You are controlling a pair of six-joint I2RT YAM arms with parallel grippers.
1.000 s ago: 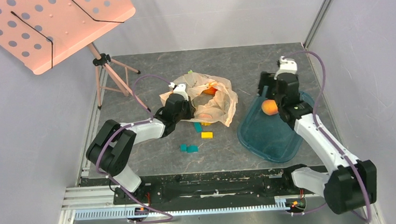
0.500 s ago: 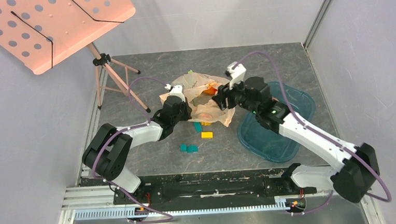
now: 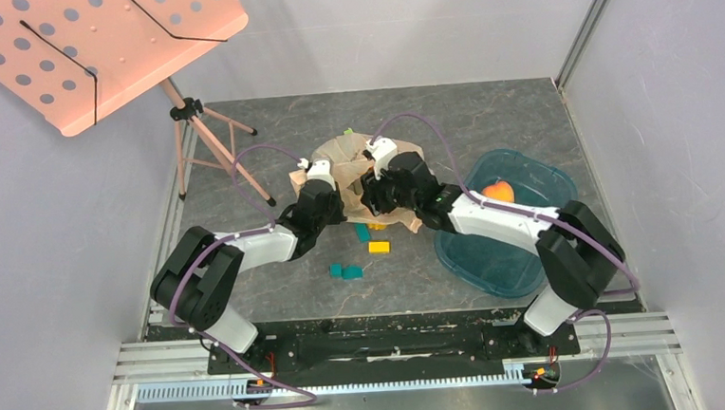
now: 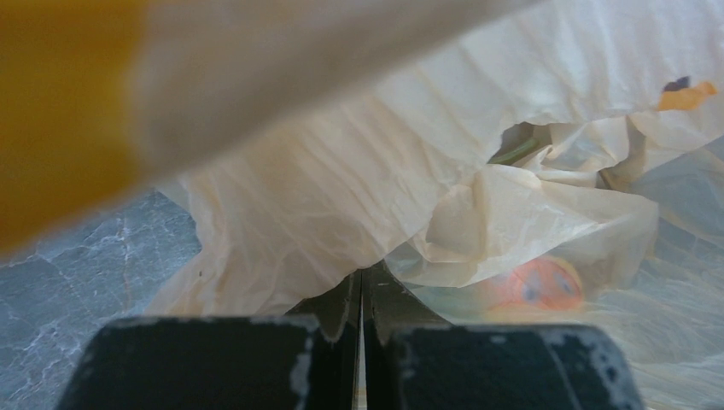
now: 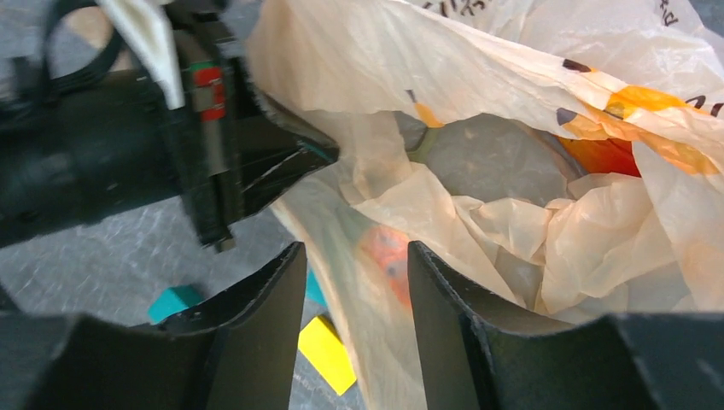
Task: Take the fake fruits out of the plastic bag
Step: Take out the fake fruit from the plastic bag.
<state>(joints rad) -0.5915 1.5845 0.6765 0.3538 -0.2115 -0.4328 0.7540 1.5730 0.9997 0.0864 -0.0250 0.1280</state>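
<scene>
The plastic bag is noted lying crumpled at the middle of the bench, between the two arms. The left gripper is seen clamped on a fold at the bag's left edge, its jaws pressed together with the film pinched between them. The right gripper is held at the bag's right side, its jaws spread apart with nothing between them, and is directed at the bag's opening. One fake fruit, an orange oval, is found lying in the teal tray to the right of the bag and apart from it. A rounded orange shape is seen through the film inside the bag; it may be a second fruit, but the blur does not allow this to be confirmed. Three teal blocks and two yellow blocks are recorded on the bench just in front of the bag. A pink music stand is observed at the far left corner.
</scene>
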